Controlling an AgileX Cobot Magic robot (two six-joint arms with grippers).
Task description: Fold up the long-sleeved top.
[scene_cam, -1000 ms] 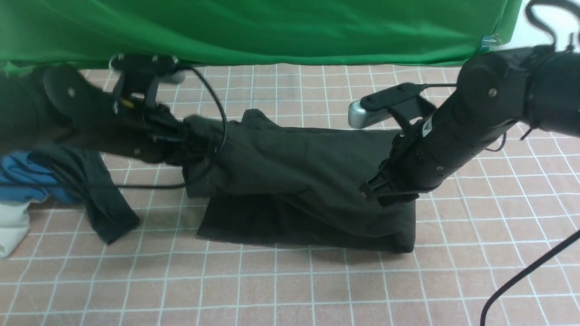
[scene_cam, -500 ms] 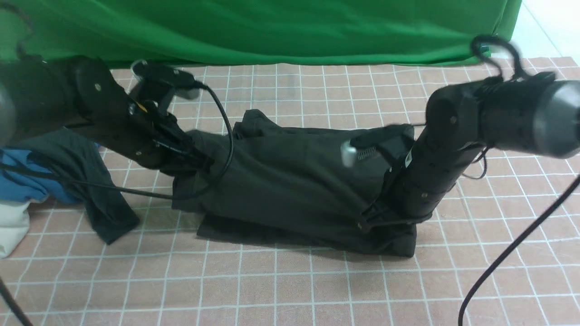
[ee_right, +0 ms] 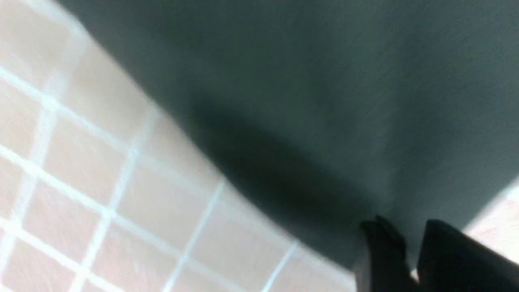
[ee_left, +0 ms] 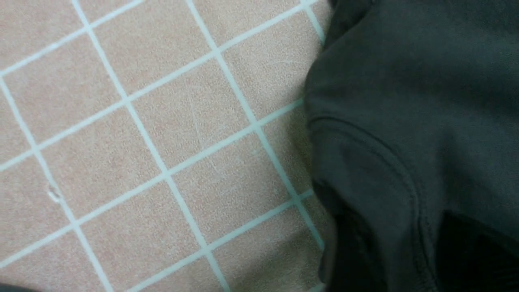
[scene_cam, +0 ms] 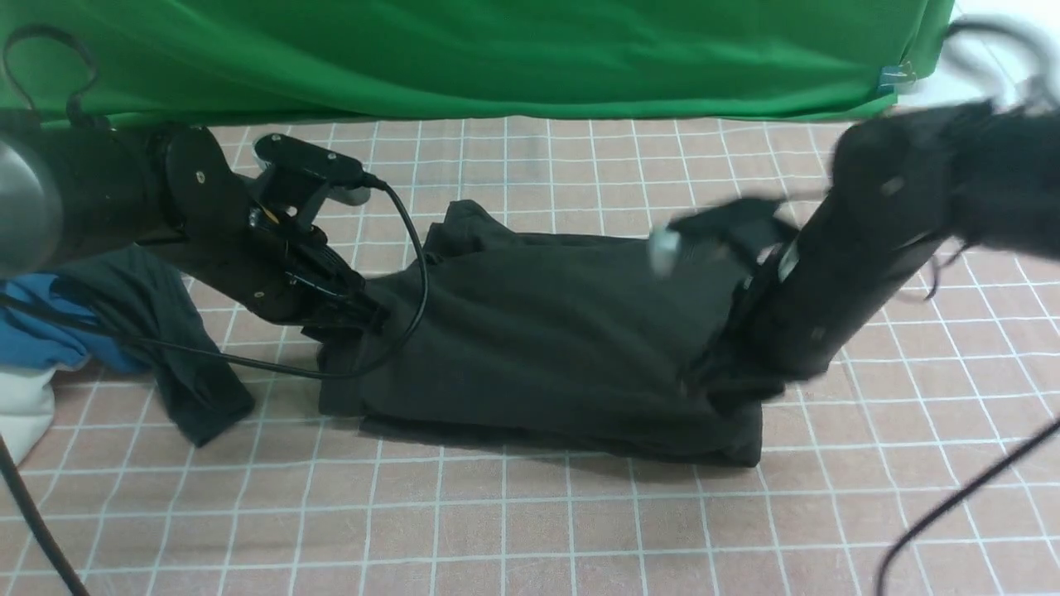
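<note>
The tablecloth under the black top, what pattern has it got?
Pinkish squares with thin white lines, a grid. The tablecloth shows best in the left wrist view.

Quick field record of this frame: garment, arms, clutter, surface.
garment: long-sleeved top, black, folded into a layered bundle mid-table
left gripper: at the top's left edge; jaws hidden against dark cloth
right gripper: at the top's right end, motion-blurred; grip unclear
clutter: dark grey garment bunched with blue cloth at far left
surface: pink grid tablecloth
backdrop: green curtain
</note>
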